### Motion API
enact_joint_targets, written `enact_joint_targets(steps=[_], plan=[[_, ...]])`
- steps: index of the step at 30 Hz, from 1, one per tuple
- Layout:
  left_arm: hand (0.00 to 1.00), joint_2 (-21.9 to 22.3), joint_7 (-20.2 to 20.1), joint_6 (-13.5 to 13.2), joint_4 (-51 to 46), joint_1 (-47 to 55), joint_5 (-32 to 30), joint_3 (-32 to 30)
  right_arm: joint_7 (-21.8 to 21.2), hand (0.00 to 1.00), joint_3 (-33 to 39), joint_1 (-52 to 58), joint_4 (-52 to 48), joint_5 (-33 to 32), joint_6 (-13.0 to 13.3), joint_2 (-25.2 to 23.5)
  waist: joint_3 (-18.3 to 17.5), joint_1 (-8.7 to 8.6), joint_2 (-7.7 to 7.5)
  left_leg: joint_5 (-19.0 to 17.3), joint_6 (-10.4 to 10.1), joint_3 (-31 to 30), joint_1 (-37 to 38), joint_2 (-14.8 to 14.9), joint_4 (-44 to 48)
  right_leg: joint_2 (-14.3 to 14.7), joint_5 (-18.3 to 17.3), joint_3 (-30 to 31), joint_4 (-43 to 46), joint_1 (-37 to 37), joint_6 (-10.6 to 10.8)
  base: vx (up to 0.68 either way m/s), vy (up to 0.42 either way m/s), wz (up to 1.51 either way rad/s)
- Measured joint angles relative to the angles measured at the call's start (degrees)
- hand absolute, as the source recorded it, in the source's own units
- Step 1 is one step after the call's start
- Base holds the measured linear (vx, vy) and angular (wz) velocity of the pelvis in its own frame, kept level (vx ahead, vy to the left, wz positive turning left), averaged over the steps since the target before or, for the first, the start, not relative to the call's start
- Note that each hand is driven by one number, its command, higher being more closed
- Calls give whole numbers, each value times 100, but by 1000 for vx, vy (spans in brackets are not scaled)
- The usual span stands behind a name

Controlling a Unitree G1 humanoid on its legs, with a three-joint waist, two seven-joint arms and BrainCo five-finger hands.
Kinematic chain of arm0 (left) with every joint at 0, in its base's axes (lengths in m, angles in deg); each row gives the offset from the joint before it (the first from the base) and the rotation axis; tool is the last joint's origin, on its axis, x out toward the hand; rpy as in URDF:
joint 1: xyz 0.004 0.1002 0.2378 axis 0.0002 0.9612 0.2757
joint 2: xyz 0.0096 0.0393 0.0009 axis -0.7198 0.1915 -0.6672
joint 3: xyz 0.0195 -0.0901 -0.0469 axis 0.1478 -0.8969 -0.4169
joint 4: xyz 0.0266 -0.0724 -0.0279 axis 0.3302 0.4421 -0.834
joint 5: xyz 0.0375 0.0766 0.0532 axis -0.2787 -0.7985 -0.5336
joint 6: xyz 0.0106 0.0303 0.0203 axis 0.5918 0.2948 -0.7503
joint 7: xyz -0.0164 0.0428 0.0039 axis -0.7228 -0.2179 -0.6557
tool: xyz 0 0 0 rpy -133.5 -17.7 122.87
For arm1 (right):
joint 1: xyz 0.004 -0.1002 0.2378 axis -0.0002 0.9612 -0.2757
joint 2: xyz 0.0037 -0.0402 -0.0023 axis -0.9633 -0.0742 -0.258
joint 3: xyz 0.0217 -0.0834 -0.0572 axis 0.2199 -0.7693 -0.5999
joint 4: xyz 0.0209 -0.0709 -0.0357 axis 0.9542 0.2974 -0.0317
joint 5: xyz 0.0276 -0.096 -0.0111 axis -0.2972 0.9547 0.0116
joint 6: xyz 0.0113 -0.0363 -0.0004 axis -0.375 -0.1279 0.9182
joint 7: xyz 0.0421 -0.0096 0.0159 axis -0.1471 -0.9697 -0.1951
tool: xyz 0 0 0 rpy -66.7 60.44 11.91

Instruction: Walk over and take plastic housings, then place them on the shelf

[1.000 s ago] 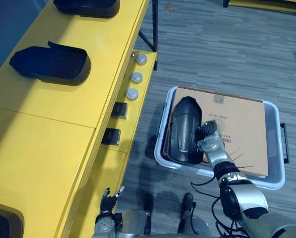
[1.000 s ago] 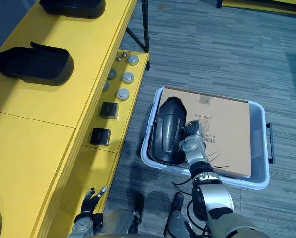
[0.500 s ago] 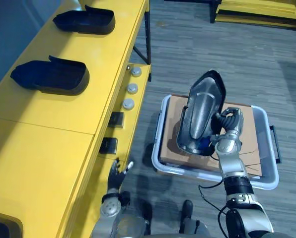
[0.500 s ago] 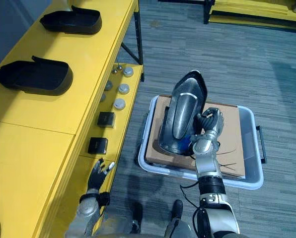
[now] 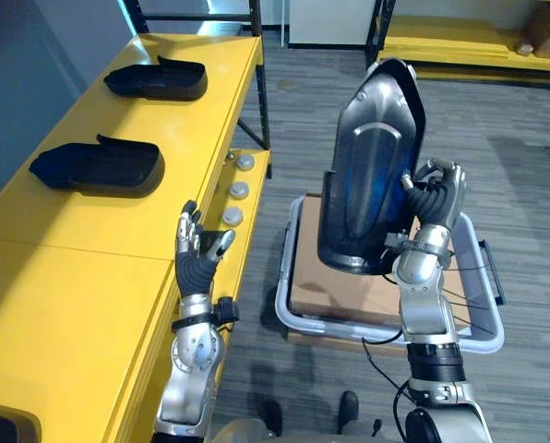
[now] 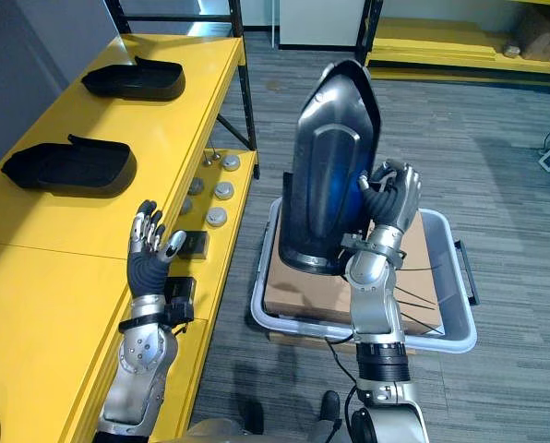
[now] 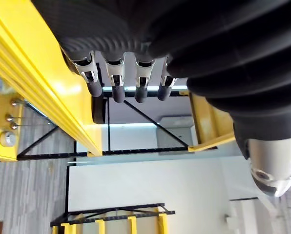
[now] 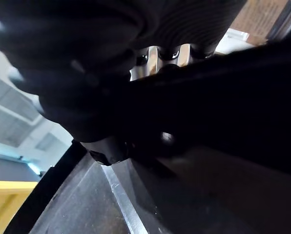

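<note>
a: where is the black housing?
b: up in the air. it stands on end, thin tip up, with its shiny side facing us. it is above the bin and does not touch it.

a: who holds it?
b: the right hand. its fingers are curled tight round the right edge of the housing, low down.

a: what is in the bin?
b: a flat brown cardboard sheet. the bin sits on the grey floor, just beside the yellow shelf.

a: and the left hand?
b: it is up near the front edge of the shelf. its fingers are straight and spread, and they hold nothing.

a: is anything on the shelf?
b: yes, two more black housings lie on top, open side up. one is nearer and one is farther back. they are well apart.

a: anything lower down?
b: a lower yellow ledge has some round silver caps in a row, and a small black box near them.
</note>
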Motion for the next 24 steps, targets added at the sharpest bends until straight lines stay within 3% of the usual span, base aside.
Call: enact_joint_targets(steps=[6,14,15,24], plan=[[0,11,27,29,46,-524,-54,814,-75,100,-964,-3,-5,18,124,-217,-186,-12,-57,1,-1,5,0,2,-4,6,0,9,0,-8,0,-8,-3,0],[0,38,336,88,476,-803,-380,806,-43,100,-1018,-2,-8,2,115,-257,-406,-4,-147,1,-1,4,-8,-6,-8,-2,1,7,0,-11,0,0,0,0],[100,18,394,114,558,-848,-435,809,-43,100,-1019,-2,-9,1,115,-255,-413,-4,-156,1,-2,4,-8,-6,-8,-2,1,8,0,-11,0,0,0,0],[100,-192,451,324,1385,-973,-415,904,-93,100,-1432,-100,-277,-81,120,130,-547,-11,-149,2,-2,6,-14,-2,-3,6,1,25,0,-20,0,0,0,0]])
